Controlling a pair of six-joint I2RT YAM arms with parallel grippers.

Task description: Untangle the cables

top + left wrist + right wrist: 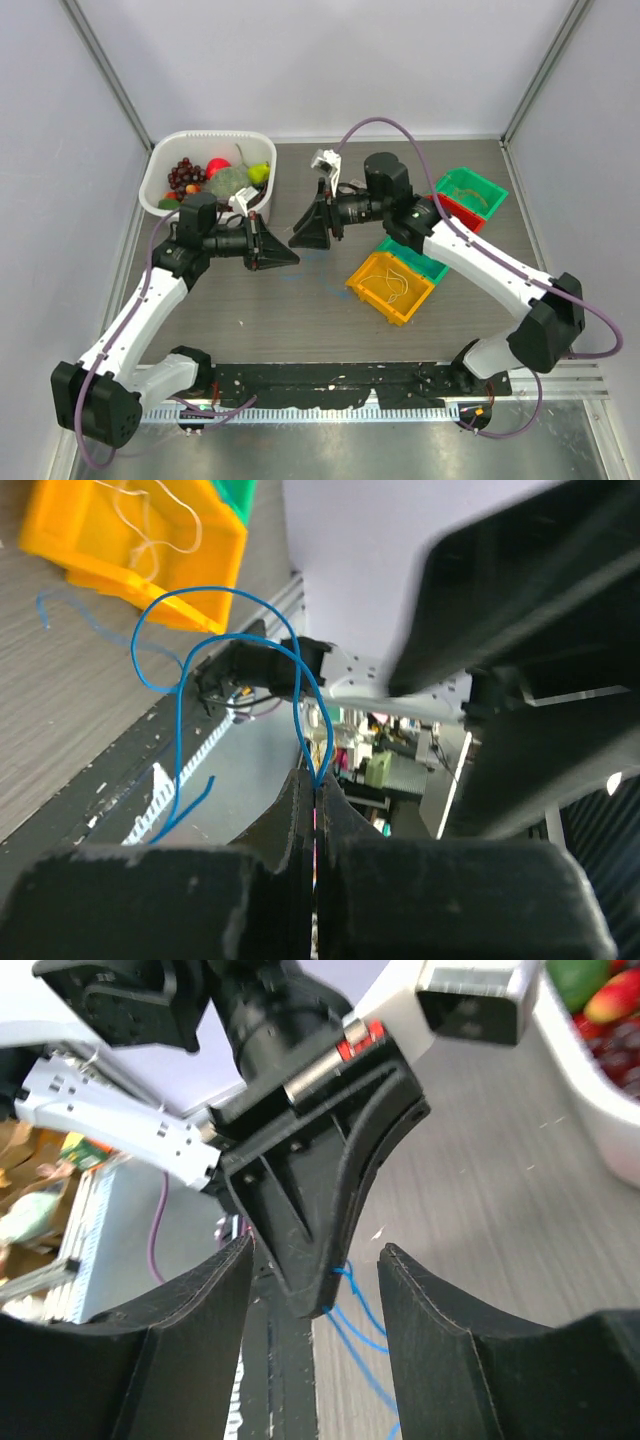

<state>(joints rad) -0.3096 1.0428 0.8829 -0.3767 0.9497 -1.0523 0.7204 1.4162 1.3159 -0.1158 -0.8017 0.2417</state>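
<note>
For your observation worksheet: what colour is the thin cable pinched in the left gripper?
Blue. The cable shows best in the left wrist view.

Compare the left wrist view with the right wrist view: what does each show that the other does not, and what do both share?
Left wrist only: the yellow bin holding a white cable. Right wrist only: the white basin of fruit. Both: the blue cable pinched in the shut left tool.

glossy yellow plastic bin (380, 303), matt table (300, 312)
</note>
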